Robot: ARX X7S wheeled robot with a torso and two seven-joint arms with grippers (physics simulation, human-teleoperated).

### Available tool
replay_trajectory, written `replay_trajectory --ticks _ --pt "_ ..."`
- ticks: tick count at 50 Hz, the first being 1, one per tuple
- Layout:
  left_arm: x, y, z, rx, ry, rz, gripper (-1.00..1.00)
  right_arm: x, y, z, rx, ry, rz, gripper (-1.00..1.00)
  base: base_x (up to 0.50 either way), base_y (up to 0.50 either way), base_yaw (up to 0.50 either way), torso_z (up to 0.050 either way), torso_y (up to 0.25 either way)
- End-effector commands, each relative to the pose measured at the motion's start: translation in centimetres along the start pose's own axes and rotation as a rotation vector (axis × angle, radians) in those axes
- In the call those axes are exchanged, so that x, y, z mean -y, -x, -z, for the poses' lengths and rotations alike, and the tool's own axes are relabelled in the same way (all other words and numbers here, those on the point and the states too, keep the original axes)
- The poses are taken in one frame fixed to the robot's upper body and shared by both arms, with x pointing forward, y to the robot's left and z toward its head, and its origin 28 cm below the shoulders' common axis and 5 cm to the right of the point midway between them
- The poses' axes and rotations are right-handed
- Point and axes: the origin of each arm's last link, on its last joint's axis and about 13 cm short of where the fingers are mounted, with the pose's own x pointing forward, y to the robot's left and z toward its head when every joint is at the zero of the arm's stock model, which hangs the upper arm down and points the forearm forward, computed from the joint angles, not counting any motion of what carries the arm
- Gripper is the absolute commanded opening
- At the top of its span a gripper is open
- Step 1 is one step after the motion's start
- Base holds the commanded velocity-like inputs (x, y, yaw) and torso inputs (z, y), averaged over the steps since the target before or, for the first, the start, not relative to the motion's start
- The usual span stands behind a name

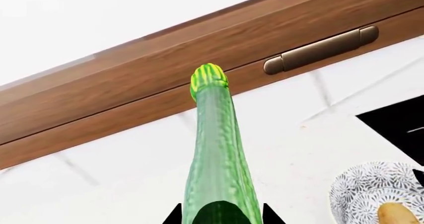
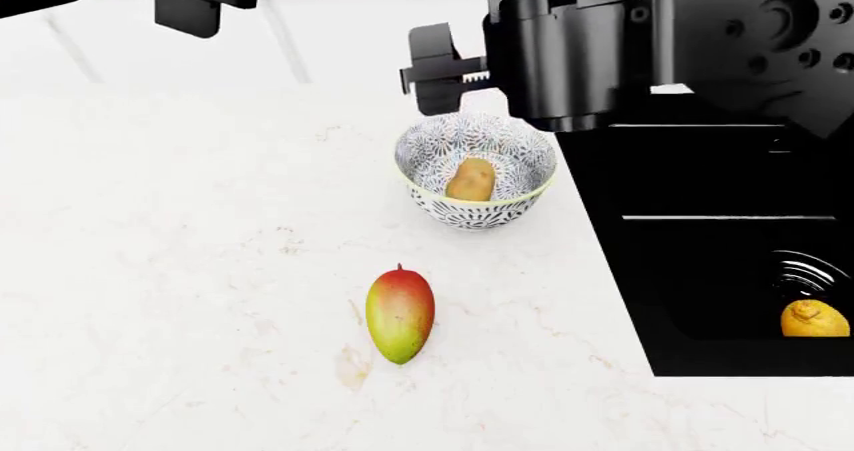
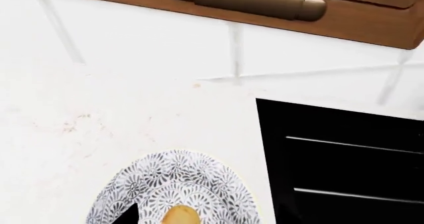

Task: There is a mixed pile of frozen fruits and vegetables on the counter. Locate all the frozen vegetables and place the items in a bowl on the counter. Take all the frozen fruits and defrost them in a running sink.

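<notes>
The left gripper (image 1: 220, 219) is closed on the cucumber (image 1: 216, 154), its two dark fingertips (image 1: 174, 217) flanking the thick green end while the yellowish tip points away toward a wooden cabinet front with a bronze handle (image 1: 321, 50). In the head view this arm sits at the far left, above the surface (image 2: 174, 271), and the cucumber itself is out of sight there.

The right gripper (image 2: 434, 71) hovers just beyond the bowl (image 2: 477, 136), on its far side; whether it is open or closed cannot be told, and nothing shows between its fingers. Its wrist camera looks down on the bowl's patterned rim and the potato (image 3: 178, 216) inside.

The bowl stands on the surface just left of the sink (image 2: 727, 271), with the potato (image 2: 471, 180) lying in it. The mango (image 2: 399, 314) lies on the surface nearer than the bowl, apart from it, red end pointing far. The lemon (image 2: 813, 319) rests in the sink at the near right, beside the ribbed drain (image 2: 807, 274).
</notes>
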Motion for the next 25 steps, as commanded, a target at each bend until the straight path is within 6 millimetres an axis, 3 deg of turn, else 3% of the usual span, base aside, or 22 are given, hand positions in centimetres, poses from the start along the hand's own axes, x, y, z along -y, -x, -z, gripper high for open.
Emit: replay_trajectory --ticks 1,25 --pt "0.4 -0.1 0.0 0.001 0.002 0.021 -1.0 1.6 2.3 -0.7 0.066 -0.012 0.028 1.0 0.0 0.0 0.0 0.0 0.0" --pt "2.5 -2.4 1.1 -0.015 0.001 0.115 -1.0 3.6 5.1 -1.3 0.277 -0.072 0.06 1.0 0.0 0.0 0.0 0.0 0.0"
